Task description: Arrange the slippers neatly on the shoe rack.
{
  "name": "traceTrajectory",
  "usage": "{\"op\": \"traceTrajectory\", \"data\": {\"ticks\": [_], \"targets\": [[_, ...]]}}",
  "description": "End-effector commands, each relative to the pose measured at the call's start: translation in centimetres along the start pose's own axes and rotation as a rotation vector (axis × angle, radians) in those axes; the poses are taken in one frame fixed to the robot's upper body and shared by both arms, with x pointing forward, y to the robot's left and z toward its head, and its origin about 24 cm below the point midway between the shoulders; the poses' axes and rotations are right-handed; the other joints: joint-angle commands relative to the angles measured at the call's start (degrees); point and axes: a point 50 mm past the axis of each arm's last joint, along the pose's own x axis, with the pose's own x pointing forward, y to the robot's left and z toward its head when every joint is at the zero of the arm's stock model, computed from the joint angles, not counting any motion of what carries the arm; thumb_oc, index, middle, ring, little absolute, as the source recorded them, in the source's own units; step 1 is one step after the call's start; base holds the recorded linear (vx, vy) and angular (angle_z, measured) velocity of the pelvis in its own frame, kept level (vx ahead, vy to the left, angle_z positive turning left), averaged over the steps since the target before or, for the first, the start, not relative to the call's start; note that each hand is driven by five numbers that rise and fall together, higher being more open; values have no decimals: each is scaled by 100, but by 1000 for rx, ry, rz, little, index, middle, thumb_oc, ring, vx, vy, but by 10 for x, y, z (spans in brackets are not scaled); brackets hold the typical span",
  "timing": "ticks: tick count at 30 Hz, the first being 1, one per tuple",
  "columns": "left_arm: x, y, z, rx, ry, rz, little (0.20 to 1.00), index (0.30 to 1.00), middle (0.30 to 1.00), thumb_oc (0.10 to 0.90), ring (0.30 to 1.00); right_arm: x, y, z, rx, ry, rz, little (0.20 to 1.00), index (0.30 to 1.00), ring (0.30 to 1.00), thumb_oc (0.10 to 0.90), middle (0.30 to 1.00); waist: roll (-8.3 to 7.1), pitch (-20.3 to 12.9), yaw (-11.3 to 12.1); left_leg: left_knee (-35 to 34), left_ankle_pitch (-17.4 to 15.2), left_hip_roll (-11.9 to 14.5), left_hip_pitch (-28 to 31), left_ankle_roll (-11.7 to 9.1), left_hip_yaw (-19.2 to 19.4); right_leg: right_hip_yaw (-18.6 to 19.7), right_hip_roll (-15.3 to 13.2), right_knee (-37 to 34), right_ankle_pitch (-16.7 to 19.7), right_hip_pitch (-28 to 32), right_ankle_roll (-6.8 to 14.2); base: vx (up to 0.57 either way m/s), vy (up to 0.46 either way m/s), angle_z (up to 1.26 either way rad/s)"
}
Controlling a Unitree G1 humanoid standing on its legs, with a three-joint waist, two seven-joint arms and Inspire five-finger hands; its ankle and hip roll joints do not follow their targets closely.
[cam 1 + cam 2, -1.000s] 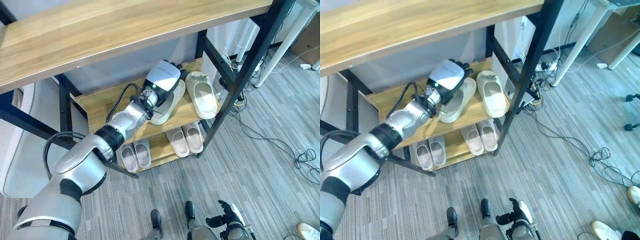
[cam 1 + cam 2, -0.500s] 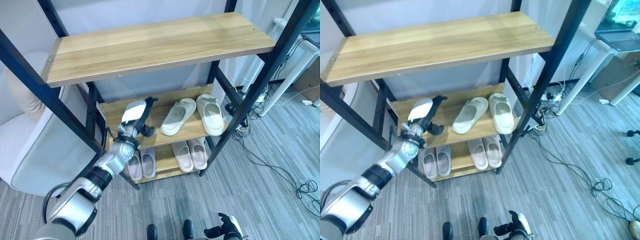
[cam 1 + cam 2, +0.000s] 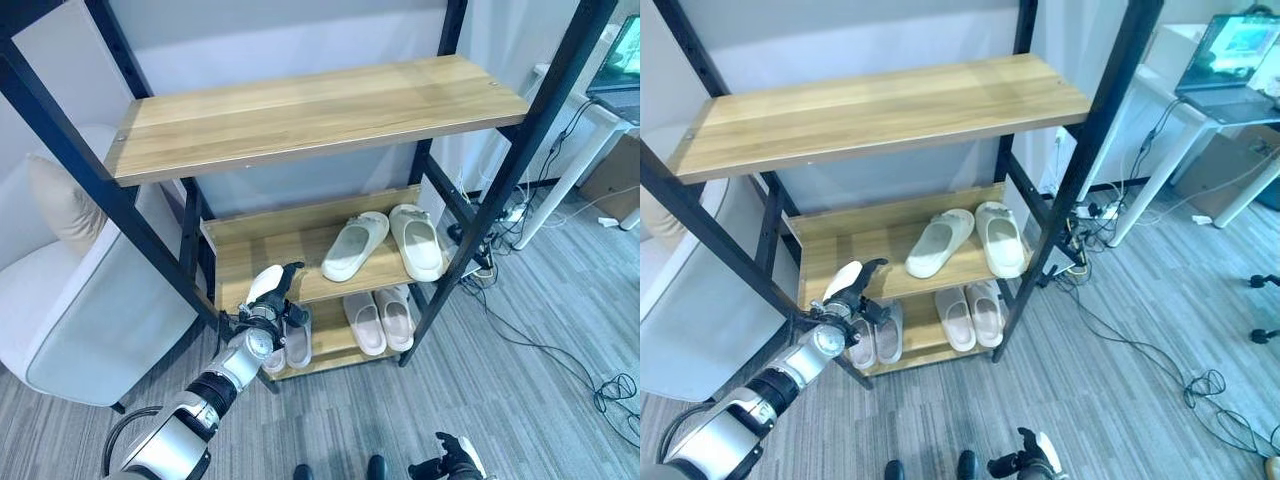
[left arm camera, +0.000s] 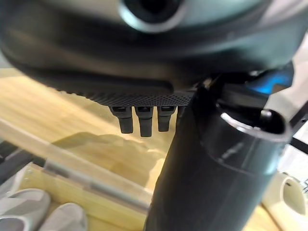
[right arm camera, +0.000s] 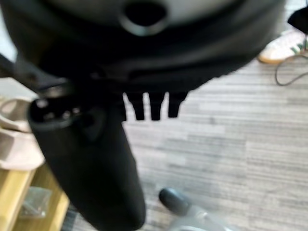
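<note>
Centre frame: pale slippers (image 3: 385, 241) on the shoe rack (image 3: 300, 112), probably light, soft foam; I'd grip the strap. Left hand (image 3: 268, 298) spread, empty.

The shoe rack (image 3: 560, 90) has a black metal frame with a matt finish. Its shelves (image 3: 320, 105) are pale wood with a visible grain and a smooth, faintly satin surface. The slippers (image 3: 385, 243) on the middle shelf look like soft, smooth moulded foam or rubber, matt and cream-coloured. The floor (image 3: 530, 390) is grey carpet with a rough, streaked weave. To the left, an armchair (image 3: 70, 320) is covered in smooth pale upholstery. The left hand (image 3: 268, 300) has a glossy white plastic back and dark matt fingers.
</note>
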Motion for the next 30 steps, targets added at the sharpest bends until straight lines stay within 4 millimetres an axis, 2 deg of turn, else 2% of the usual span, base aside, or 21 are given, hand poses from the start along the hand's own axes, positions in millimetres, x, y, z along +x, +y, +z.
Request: {"op": "traceTrajectory", "data": {"ticks": [1, 7, 14, 16, 25, 30], "targets": [[24, 49, 46, -83, -168, 172, 900, 900, 900, 800, 900, -7, 15, -13, -20, 26, 38, 900, 900, 900, 800, 900, -67, -257, 71, 48, -601, 150, 151, -322, 244, 347, -317, 29, -580, 95, 737, 4, -21, -4], [23, 51, 58, -141, -220, 165, 900, 900, 900, 800, 900, -9, 21, -13, -23, 21, 58, 900, 900, 900, 800, 900, -44, -248, 51, 48, -607, 179, 213, -336, 251, 368, -281, 29, -618, 164, 707, 4, -14, -1], [29, 48, 59, -179, -179, 158, 900, 900, 900, 800, 900, -7, 18, -7, -31, 4, 42, 900, 900, 900, 800, 900, -27, -254, -27, 48, -580, 204, 150, -359, 278, 368, -271, 29, -591, 73, 714, -1, -4, 0], [35, 53, 62, -197, -158, 177, 900, 900, 900, 800, 900, -3, 11, -1, -23, -8, 13, 900, 900, 900, 800, 900, 2, -223, -103, 48, -566, 205, 67, -358, 308, 415, -277, 29, -544, -58, 730, -20, -13, -1], [44, 62, 85, -205, -187, 206, 900, 900, 900, 800, 900, -2, 6, 0, -43, -23, -6, 900, 900, 900, 800, 900, 154, -30, -241, 48, -528, 172, -211, -337, 383, 536, -326, 29, -430, -405, 752, -24, 0, -7], [47, 73, 90, -213, -194, 240, 900, 900, 900, 800, 900, -1, 2, 2, -49, -35, -20, 900, 900, 900, 800, 900, 223, 64, -280, 48, -507, 157, -329, -332, 421, 575, -333, 29, -407, -535, 752, -7, -1, -1]]}}
